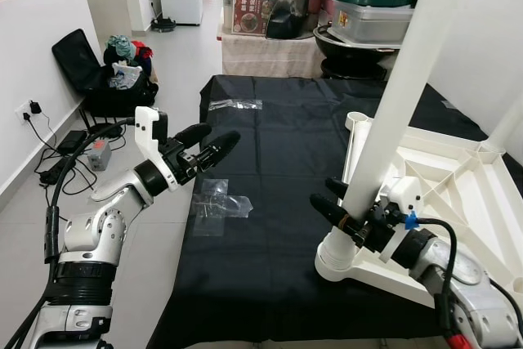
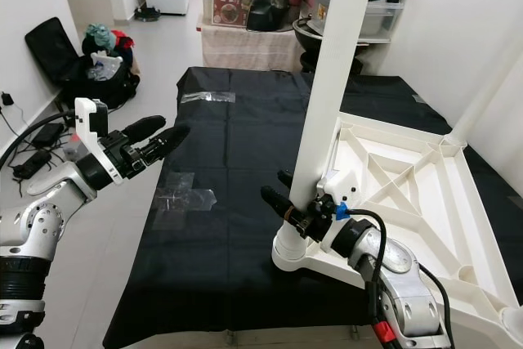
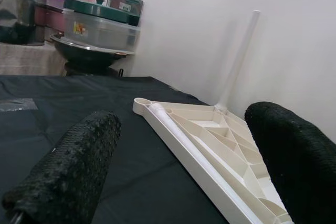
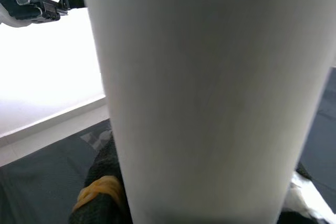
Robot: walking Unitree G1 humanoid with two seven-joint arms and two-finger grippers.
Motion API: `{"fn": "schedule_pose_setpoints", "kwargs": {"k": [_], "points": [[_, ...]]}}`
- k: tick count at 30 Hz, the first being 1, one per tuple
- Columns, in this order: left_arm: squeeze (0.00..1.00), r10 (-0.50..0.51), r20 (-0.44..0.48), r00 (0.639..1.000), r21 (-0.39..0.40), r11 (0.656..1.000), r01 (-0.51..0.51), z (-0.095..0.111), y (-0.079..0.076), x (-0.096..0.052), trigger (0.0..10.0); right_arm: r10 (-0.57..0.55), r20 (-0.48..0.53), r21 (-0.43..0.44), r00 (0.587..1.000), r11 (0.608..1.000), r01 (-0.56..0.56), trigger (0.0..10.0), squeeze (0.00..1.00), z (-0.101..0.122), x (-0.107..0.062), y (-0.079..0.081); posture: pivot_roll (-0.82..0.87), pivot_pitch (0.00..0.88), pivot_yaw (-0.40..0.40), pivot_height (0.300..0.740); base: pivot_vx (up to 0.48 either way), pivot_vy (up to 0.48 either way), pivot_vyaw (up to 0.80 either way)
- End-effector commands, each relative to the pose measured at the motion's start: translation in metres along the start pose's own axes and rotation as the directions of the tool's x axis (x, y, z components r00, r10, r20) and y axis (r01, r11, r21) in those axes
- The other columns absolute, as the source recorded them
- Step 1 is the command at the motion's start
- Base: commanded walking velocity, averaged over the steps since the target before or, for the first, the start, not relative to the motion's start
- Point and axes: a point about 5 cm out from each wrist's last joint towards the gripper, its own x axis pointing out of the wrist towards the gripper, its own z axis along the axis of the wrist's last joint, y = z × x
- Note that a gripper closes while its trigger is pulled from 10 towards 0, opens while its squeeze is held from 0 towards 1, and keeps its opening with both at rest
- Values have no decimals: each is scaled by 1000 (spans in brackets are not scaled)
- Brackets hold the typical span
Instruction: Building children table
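A white children's table top (image 1: 458, 194) lies upside down on a black cloth (image 1: 270, 161), its ribbed underside facing up. A white table leg (image 1: 400, 96) stands upright in the near corner socket (image 1: 337, 261). My right gripper (image 1: 324, 192) is shut on this leg low down, just above the socket; in the right wrist view the leg (image 4: 210, 87) is pressed close to the camera. A second leg (image 3: 239, 56) rises from the far right corner. My left gripper (image 1: 219, 133) hovers open and holding nothing over the cloth's left edge, well apart from the table top.
Strips of clear tape are stuck on the cloth. Stacked boxes and a lidded pot (image 1: 372, 6) stand behind it. A black bag with clothes (image 1: 106, 71) and cables (image 1: 65, 153) sit by the left wall. A white wall is close on the right.
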Motion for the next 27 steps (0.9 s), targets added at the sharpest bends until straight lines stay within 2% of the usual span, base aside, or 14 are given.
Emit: {"fn": "schedule_pose_setpoints", "kwargs": {"k": [1, 4, 12, 13, 16, 17, 18, 19, 20, 21, 23, 25, 26, 27], "points": [[0, -9, -13, 1000, 3, 1000, 9, -1, -1, 2, 10000, 40, -36, 66, 999, 997, -37, 0, 0, -13, 0, 9, 46, 0, -39, 740, 0, 0, 0], [0, -11, -15, 1000, 0, 1000, 11, -2, -2, 2, 10000, 26, -29, 77, 999, 997, -24, 0, 0, -14, 1, 9, 47, 0, -38, 740, 0, 0, 0], [0, -16, -21, 1000, -9, 1000, 16, -3, -4, 1, 10000, -205, -60, 106, 977, 972, 211, 0, 0, -16, 10, 7, 42, 0, -39, 740, 0, 0, 0], [0, -15, -23, 1000, -12, 1000, 15, -5, -5, 1, 10000, -351, -91, 119, 932, 925, 360, 0, 0, -19, 11, 5, 42, 0, -40, 740, 0, 0, 0], [0, -14, -24, 1000, -13, 1000, 14, -5, -5, 1, 10000, -419, -113, 119, 901, 894, 431, 0, 0, -21, 10, 4, 42, 0, -40, 740, 0, 0, 0], [0, -10, -25, 1000, -16, 1000, 10, -6, -5, 0, 10000, -567, -221, 82, 793, 800, 595, 0, 0, -31, 4, 4, 32, 0, -38, 740, 0, 0, 0], [0, -10, -25, 1000, -16, 1000, 10, -6, -5, 0, 10000, -567, -221, 82, 793, 800, 595, 0, 0, -31, 4, 4, 32, 0, -38, 740, 0, 0, 0], [0, -7, -25, 1000, -17, 1000, 7, -7, -5, 0, 10000, -676, -301, 28, 673, 699, 714, 0, 0, -42, -5, 3, 27, 0, -37, 740, 0, 0, 0], [0, -7, -25, 1000, -17, 1000, 7, -7, -5, 0, 10000, -676, -301, 28, 673, 699, 714, 0, 0, -42, -5, 3, 27, 0, -37, 740, 0, 0, 0], [0, -5, -26, 1000, -19, 1000, 4, -8, -5, 0, 10000, -742, -330, 10, 583, 615, 788, 0, 0, -46, -12, 2, 26, 0, -37, 740, 0, 0, 0], [0, -1, -27, 1000, -20, 1000, 1, -9, -4, 1, 10000, -810, -354, -8, 467, 502, 865, 0, 0, -50, -20, 1, 23, 0, -38, 740, 0, 0, 0], [0, -1, -27, 1000, -21, 1000, 0, -9, -4, 1, 10000, -826, -352, -14, 441, 475, 880, 0, 0, -51, -22, 1, 23, 0, -38, 740, 0, 0, 0], [0, 9, -24, 1000, -19, 1000, -9, -10, -4, 1, 10000, -863, -338, -31, 375, 409, 912, 0, 0, -49, -26, 3, 23, 0, -40, 740, 0, 0, 0], [0, 9, -24, 1000, -19, 1000, -9, -10, -4, 1, 10000, -863, -338, -31, 375, 409, 912, 0, 0, -49, -26, 3, 23, 0, -40, 740, 0, 0, 0]]}}
